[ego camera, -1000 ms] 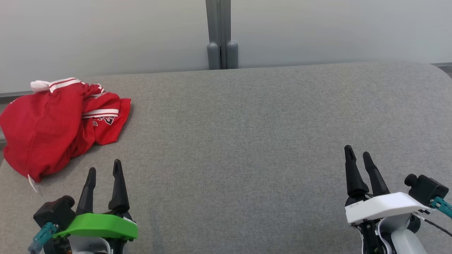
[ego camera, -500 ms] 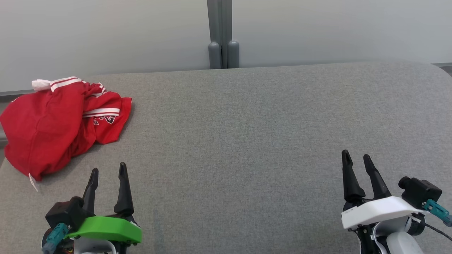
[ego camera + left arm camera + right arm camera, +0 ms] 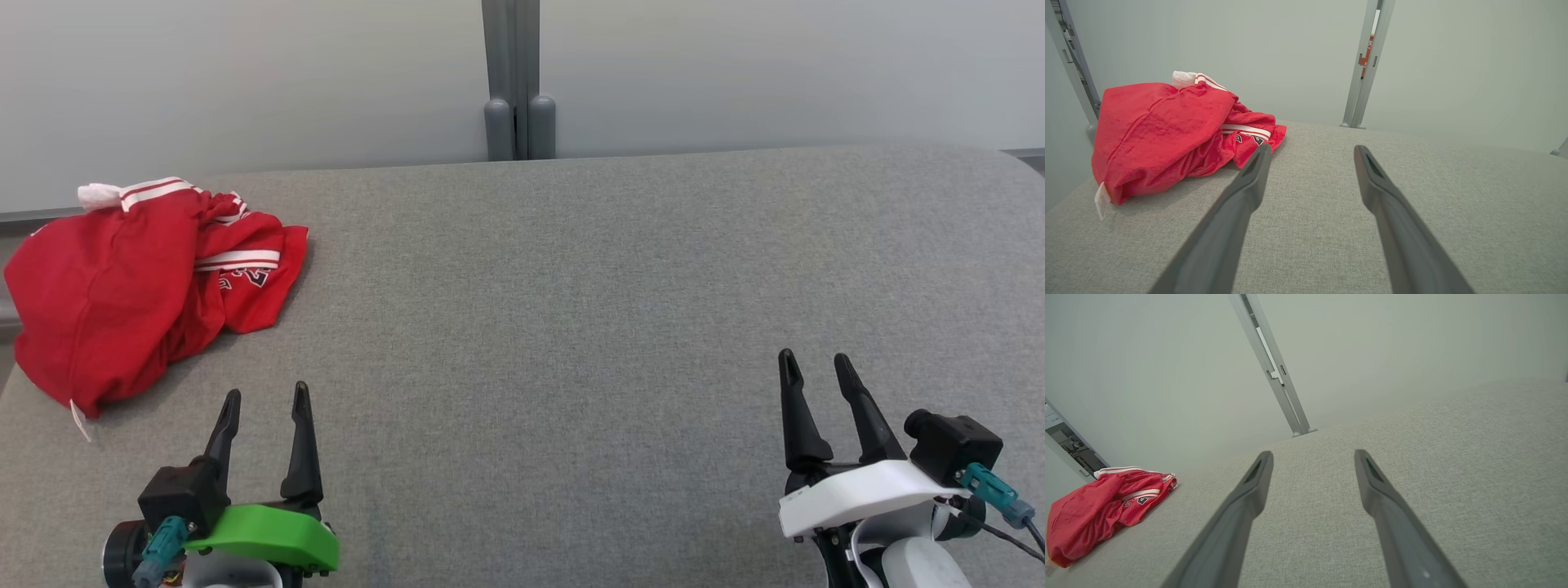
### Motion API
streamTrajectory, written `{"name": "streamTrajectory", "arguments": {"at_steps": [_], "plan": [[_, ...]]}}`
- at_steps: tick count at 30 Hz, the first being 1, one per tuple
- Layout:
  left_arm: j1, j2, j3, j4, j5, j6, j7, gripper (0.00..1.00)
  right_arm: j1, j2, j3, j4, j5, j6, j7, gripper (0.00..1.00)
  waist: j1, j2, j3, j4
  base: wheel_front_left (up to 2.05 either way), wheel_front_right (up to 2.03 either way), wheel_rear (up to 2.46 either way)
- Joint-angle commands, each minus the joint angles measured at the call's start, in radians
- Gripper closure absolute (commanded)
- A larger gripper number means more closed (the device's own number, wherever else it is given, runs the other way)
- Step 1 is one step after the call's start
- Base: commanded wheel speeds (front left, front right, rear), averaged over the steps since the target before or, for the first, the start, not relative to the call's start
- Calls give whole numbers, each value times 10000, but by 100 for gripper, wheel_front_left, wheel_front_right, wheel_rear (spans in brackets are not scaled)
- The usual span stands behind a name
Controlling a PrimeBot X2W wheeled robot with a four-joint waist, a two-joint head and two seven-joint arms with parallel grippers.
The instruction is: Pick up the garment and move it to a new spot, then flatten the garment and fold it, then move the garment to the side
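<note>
My left pincer, green-shelled, sits low on my left over the grey fabric surface – jaws wide apart, nothing between them, nothing held

My right pincer, white-shelled, sits low on my right over the same surface. Its jaws are just as wide and just as empty

The garment is red with white-and-red striped trim and dark lettering on one fold. It lies in a crumpled heap at the far left corner of the surface, right up against the left edge. A small white label hangs off its near end

The garment lies ahead and to the left of my left pincer – near it, not touching. It is well apart from my right pincer, across nearly the whole surface

Behind the surface stands a pale wall with a grey post at its middle
</note>
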Motion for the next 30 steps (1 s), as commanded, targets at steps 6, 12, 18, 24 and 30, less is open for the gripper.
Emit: {"name": "streamTrajectory", "arguments": {"at_steps": [6, 12, 18, 24, 30], "plan": [[-111, 82, -19, 124, 584, 46, -180, 0, 18, -60, 47, 31, -598, 5, -204, 0, 0, 0, -23, 24, 0, 0, 0], [-92, 84, -35, 222, 1015, 3, -291, 0, 68, -62, 114, 22, -999, 5, -305, 0, 0, 0, -60, 33, 0, 0, 0], [-85, 88, -61, 291, 1362, -10, -389, 0, 115, -64, 155, 32, -1389, 6, -410, 0, 0, 0, -82, 42, 0, 0, 0], [-107, 90, -68, 359, 1501, -14, -421, 0, 110, -64, 139, 91, -1501, 6, -441, 0, 0, 0, -95, 73, 0, 0, 0], [-71, 88, -23, 417, 1237, -51, -421, 0, 127, -64, 157, 142, -1399, 6, -441, 0, 0, 0, -125, 92, 0, 0, 0]]}}
